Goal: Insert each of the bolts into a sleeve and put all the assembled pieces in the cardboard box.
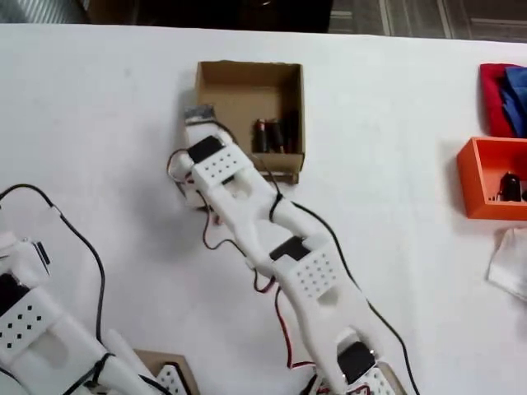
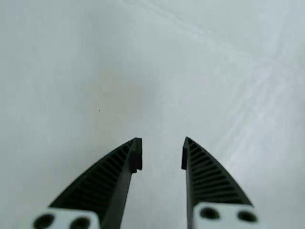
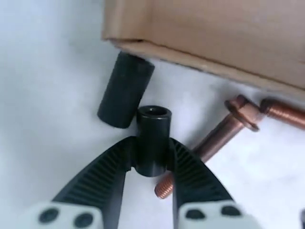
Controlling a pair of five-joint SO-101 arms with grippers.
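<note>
Two bolts (image 3: 224,133) lay unassembled beside the cardboard box (image 1: 247,67) holding some dark pieces (image 1: 272,136); the right pincer (image 3: 152,145) gripped a sleeve (image 3: 154,121), the left pincer (image 2: 160,155) gaped empty.

Bright, even light washes the white table (image 1: 395,123), shadows soft and faint.

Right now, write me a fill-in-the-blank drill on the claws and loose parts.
1. The right claw is shut on a ___ sleeve.
2. The left claw is ___ over the table.
3. ___ copper bolts lie by the cardboard box.
Missing words: black; open; two.
</note>
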